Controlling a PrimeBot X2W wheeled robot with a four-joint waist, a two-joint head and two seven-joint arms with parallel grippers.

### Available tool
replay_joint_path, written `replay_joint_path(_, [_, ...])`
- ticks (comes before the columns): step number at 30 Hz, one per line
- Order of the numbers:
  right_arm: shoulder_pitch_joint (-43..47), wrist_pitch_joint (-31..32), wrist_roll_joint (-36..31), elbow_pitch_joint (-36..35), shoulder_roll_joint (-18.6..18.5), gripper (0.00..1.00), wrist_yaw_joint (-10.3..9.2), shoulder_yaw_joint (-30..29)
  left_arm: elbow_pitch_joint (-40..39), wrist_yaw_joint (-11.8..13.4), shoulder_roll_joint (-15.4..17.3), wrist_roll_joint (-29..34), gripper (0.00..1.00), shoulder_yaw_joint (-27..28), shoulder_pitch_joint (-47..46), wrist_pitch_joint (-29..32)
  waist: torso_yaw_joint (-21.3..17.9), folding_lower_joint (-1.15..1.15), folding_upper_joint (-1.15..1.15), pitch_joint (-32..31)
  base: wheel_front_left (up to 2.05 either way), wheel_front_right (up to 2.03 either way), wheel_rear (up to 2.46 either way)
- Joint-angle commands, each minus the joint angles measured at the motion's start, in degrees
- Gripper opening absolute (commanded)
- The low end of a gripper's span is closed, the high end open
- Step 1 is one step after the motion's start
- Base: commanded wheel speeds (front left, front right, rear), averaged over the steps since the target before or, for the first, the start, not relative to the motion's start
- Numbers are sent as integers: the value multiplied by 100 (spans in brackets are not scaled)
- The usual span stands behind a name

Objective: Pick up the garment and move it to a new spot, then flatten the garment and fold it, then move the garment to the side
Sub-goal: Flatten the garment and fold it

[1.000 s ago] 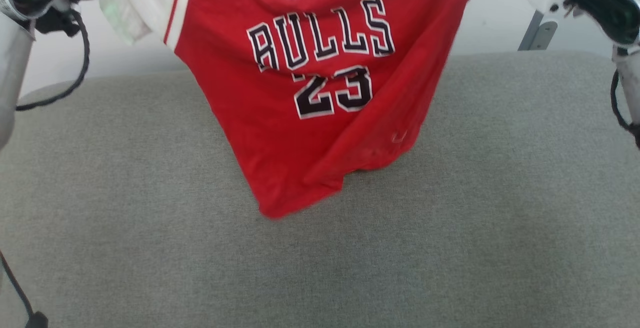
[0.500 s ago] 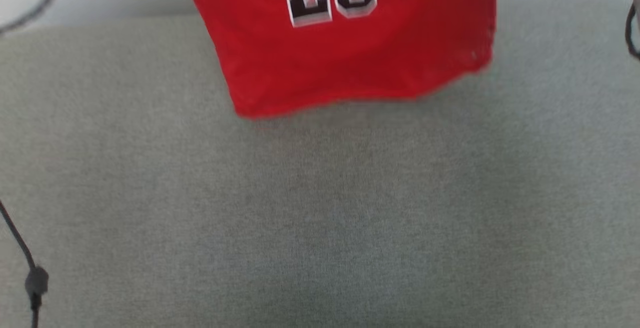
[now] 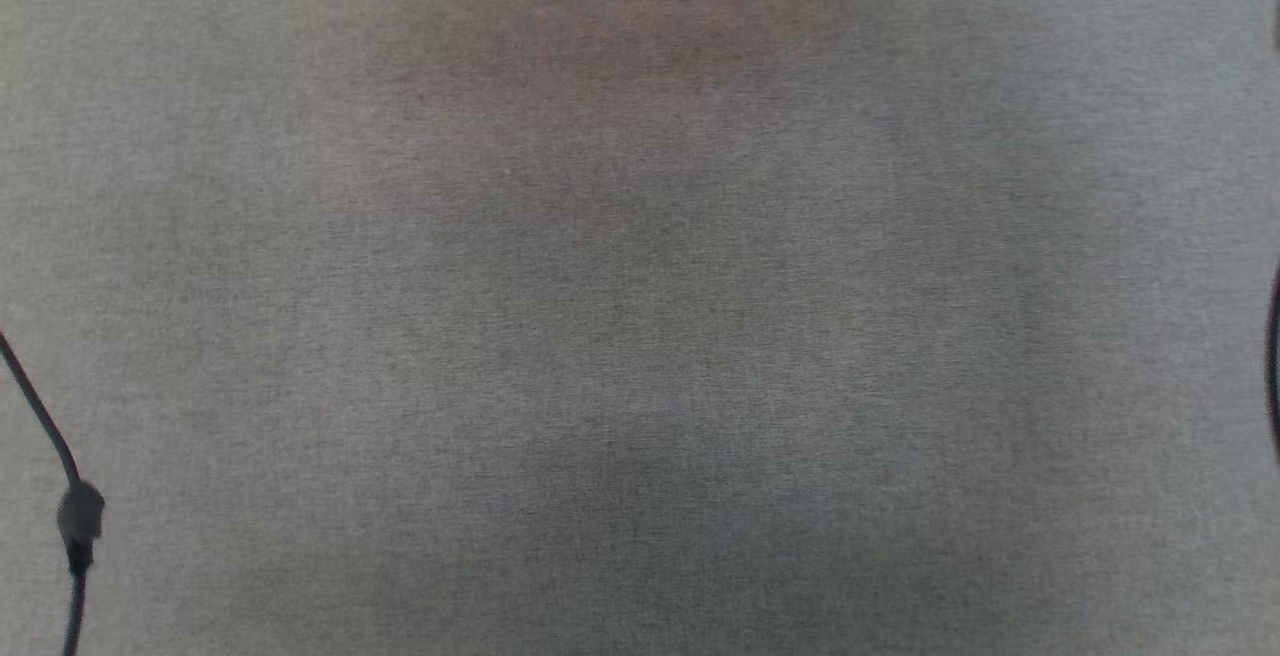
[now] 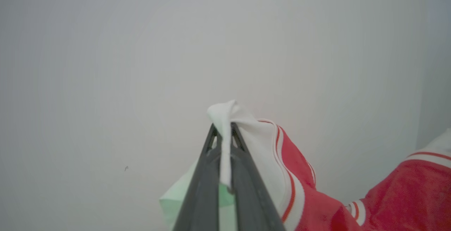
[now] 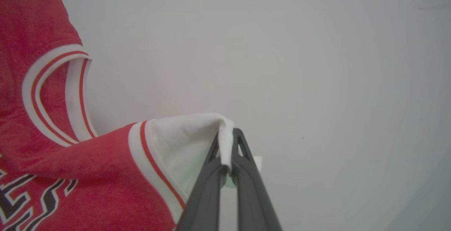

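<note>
The garment (image 5: 70, 167), a red jersey, hung in the air between two grippers. The left gripper (image 4: 223, 129) was clamped on one white sleeve end (image 4: 257, 136), with cloth draping away to its right. The right gripper (image 5: 227, 135) pinched the other sleeve end, with cloth falling to its left. Held apart by the sleeves, the jersey was probably being spread for laying flat on the grey surface (image 3: 640, 336) below.

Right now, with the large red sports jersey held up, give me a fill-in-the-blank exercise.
The left gripper is shut on a ____ part of the large red sports jersey.
The right gripper is shut on a white ____ end.
In the head view, over the grey fabric surface, the jersey shows at the picture's ____ edge.
Missing words: white, sleeve, top.
</note>
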Motion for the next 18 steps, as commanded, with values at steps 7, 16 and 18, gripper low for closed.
replay_joint_path(7, [621,-41,369,658,89,0,-2,362,192,-34,48,-499,0,-230,894,328,123,0,0,-32,0,0,0])
replay_joint_path(16, [1110,353,1272,1013,116,0,-2,906,114,-36,114,-1143,0,-543,1685,1411,198,0,0,-251,0,0,0])
replay_joint_path(18, [1240,572,1557,949,136,0,-2,1057,96,-36,176,-1320,0,-590,1880,1793,209,0,0,-312,0,0,0])
